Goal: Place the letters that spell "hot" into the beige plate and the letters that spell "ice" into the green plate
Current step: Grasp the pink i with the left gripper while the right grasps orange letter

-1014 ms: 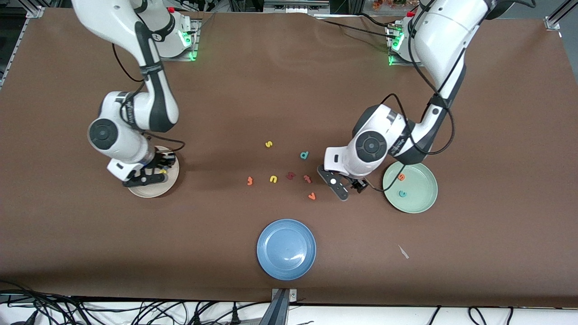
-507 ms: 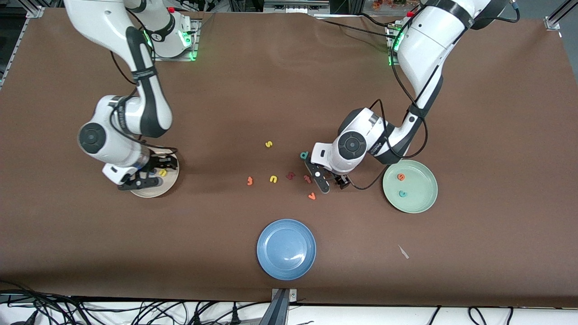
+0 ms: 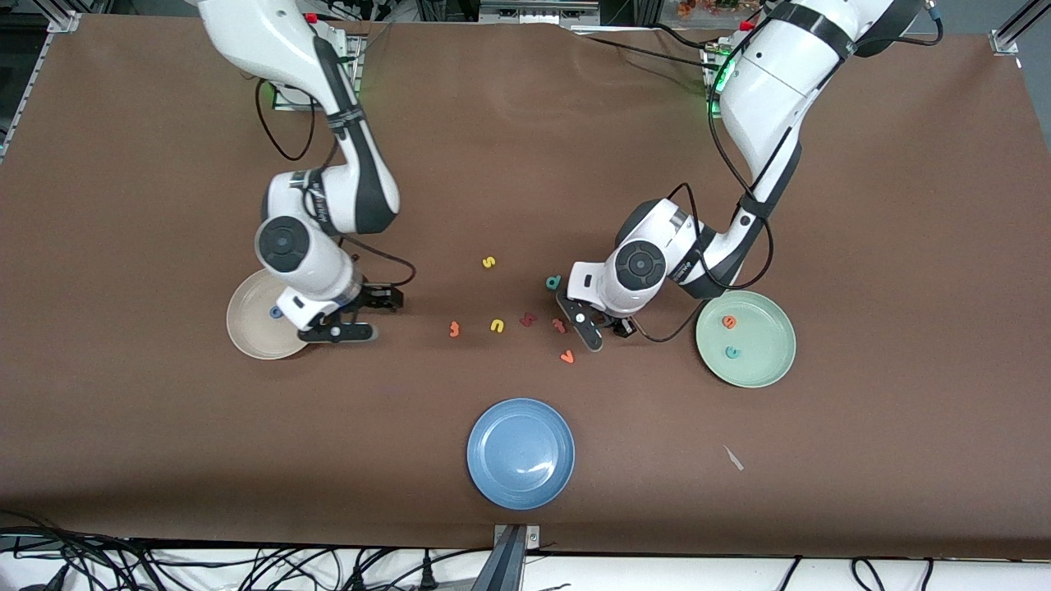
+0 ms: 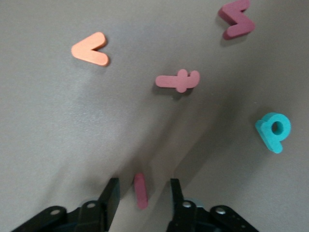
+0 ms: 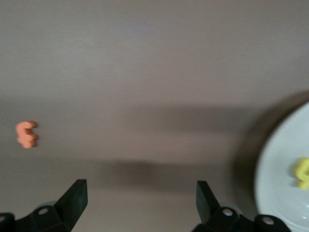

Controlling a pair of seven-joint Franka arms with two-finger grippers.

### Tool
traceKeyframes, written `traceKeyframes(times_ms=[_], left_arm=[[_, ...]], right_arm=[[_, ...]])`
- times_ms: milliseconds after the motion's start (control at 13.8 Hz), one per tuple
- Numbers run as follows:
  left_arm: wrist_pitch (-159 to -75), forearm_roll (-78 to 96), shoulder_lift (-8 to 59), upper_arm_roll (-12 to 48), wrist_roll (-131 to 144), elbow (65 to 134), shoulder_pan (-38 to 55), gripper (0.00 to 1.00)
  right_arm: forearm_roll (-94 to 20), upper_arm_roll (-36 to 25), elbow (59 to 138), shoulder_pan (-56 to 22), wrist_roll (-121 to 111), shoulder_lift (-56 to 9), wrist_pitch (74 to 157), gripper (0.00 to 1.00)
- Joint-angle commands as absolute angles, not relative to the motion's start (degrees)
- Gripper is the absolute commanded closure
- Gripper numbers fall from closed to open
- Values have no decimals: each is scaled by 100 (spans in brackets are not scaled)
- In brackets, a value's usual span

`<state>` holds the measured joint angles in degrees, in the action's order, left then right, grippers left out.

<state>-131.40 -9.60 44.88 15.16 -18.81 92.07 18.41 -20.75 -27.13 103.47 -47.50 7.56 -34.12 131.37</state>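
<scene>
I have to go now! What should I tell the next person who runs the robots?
Left end effector: open, down at the table, fingers either side of the dark red "i", not gripping it.
Right end effector: open, empty, over the table beside the beige plate.
Done: blue "o" and yellow "h" in the beige plate; orange "e" and teal "c" in the green plate.
Left: "i" to the green plate; orange "t", on the table, to the beige plate.
</scene>
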Motion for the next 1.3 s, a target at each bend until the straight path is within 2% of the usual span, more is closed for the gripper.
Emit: traceKeyframes(times_ms=[0, 145, 217, 290, 796, 1231], left_arm=[[-13166, -1405, 4403, 1494, -1250, 9360, 1907, 85], [-13157, -1406, 4377, 1494, -1037, 9369, 1942, 90], [-13140, -1406, 4342, 1503, -1028, 9369, 1934, 98], [-13122, -1406, 4281, 1503, -1028, 9369, 1916, 100], [-12393, -1310, 3762, 1538, -1361, 9264, 1407, 100], [-12384, -1327, 3762, 1529, -2502, 9237, 249, 100]], right_arm=[[-2215, -2699, 9661, -4930, 1088, -3971, 13104, 0], [-2197, -2436, 9266, -4922, 1422, -4252, 13113, 0], [-2197, -2356, 9055, -4922, 1650, -4402, 13113, 0], [-2197, -2303, 8827, -4931, 1922, -4560, 13113, 0], [-2197, -2101, 8368, -4878, 1784, -5045, 13324, 1], [-2241, -2092, 8341, -4852, 1775, -5124, 13324, 29]])
